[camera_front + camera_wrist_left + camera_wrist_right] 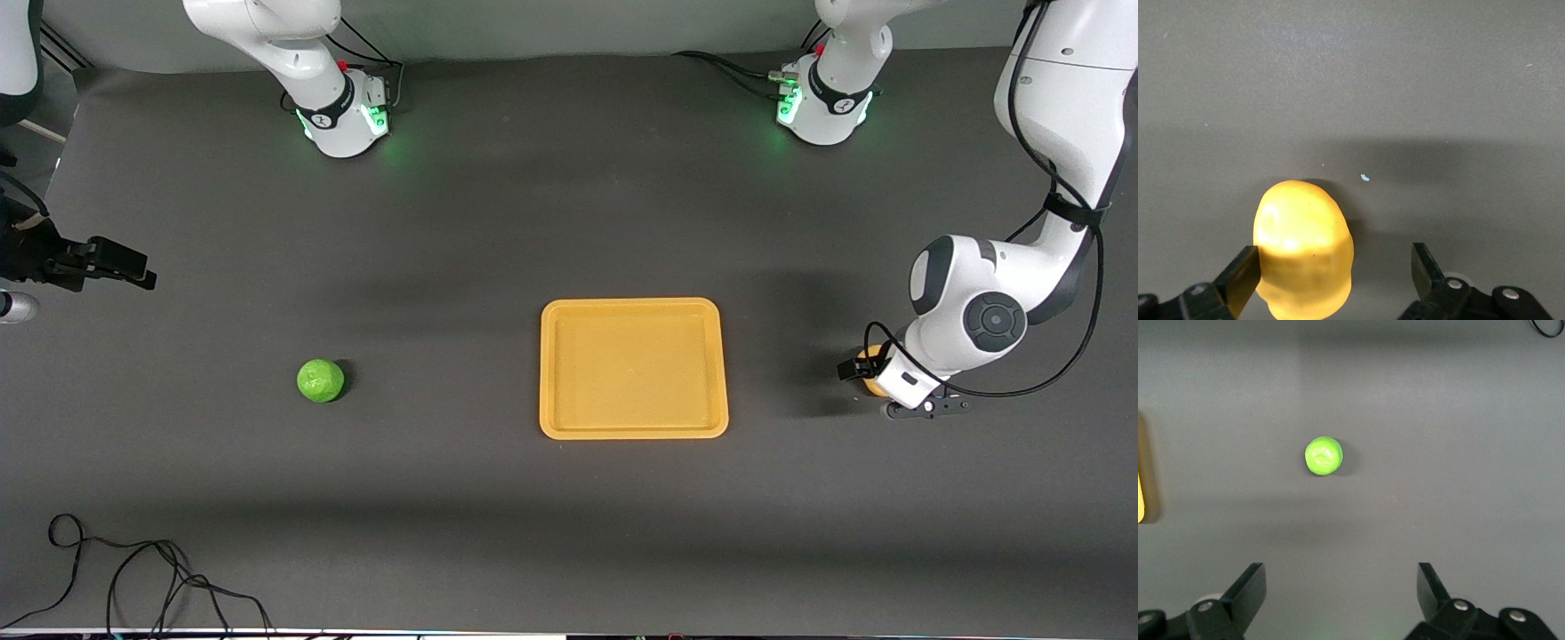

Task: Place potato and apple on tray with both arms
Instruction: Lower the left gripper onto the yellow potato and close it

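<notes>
Two pieces of toy produce awaiting pickup, neither on the tray [633, 307] yet. Left claw [900, 391] down low at the left arm's end of the tabletop [569, 516], spread wide and gripping nothing, right over the potato [874, 372]. Seen from the left wrist: potato [1303, 248] sitting off-centre in the gap, hard against one finger [1241, 272] and well clear of the other, long axis running roughly along the fingers rather than across them. Likely needed before closing: a small sideways shift to centre the lump, otherwise a nudge or roll on first contact. Right claw [120, 263] up in the air at the right arm's end of the tabletop, likewise fully spread and empty, waiting. Apple [320, 380] lying alone on the tabletop, between that end and the tray, well apart from both. From the right wrist: apple [1323, 456] small and ahead of the open claw [1341, 593], near the midline of the gap, with a sliver of tray edge [1140, 497] at the frame's margin. Nearer arm for each piece plain enough: left for the potato, right for the apple. Tray bare, lying between the two.
</notes>
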Controlling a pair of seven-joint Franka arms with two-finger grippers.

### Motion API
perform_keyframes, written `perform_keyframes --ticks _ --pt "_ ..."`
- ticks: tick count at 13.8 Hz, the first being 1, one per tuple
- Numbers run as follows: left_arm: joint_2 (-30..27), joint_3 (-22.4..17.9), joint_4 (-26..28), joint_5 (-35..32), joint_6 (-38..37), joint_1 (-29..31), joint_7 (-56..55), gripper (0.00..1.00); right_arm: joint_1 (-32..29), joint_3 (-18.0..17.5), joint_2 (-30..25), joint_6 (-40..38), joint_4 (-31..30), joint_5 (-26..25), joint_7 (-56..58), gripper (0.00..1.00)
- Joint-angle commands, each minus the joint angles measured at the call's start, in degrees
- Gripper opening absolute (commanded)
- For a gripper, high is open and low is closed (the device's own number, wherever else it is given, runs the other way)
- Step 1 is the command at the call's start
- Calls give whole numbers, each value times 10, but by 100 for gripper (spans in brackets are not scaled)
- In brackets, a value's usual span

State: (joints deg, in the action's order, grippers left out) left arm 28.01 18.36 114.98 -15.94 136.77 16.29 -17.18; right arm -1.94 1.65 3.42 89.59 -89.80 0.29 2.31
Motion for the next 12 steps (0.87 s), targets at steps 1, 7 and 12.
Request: perform_keyframes --ticks 1,7,12 --pt "2 1 1 -16 -1 1 -15 100 -3 -4 -1 -7 2 -10 -6 100" --pt "12 -2 1 -17 -1 4 -9 98 -4 -5 -1 -7 2 -10 -6 100" --pt "17 -10 0 -36 -4 2 -15 4 -4 -4 -1 -7 2 -10 -5 100"
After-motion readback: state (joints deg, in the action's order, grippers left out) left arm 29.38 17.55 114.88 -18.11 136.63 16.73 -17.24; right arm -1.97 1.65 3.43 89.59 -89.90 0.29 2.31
